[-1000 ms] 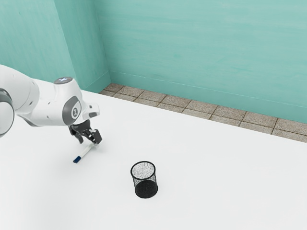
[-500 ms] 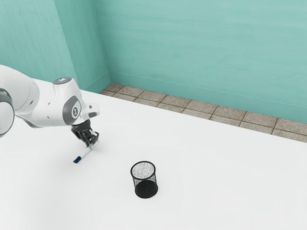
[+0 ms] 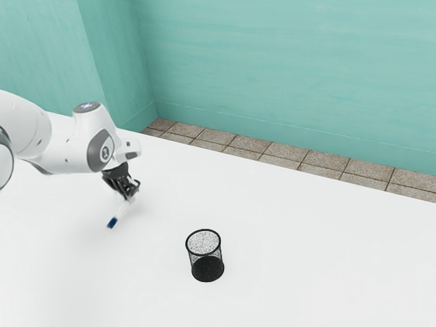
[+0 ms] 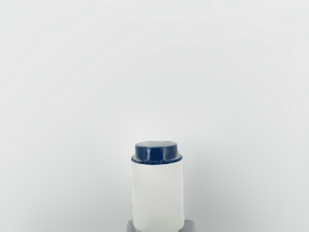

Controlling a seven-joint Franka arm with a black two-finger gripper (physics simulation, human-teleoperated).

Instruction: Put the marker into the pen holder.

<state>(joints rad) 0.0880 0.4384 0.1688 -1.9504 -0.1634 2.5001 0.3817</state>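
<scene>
Gripper (image 3: 129,195) angles down over the white tabletop (image 3: 306,259) — pinched around the marker (image 3: 122,210).

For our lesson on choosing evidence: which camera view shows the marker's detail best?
The wrist view: the marker looms large there, its white barrel and a blue end piece plain to see. The exterior view shows it small and slanting, the barrel running from the gripper to a blue end.

Pen holder (image 3: 207,268): metal mesh | marker end (image 4: 155,153): glossy | table (image 3: 306,262): smooth
</scene>
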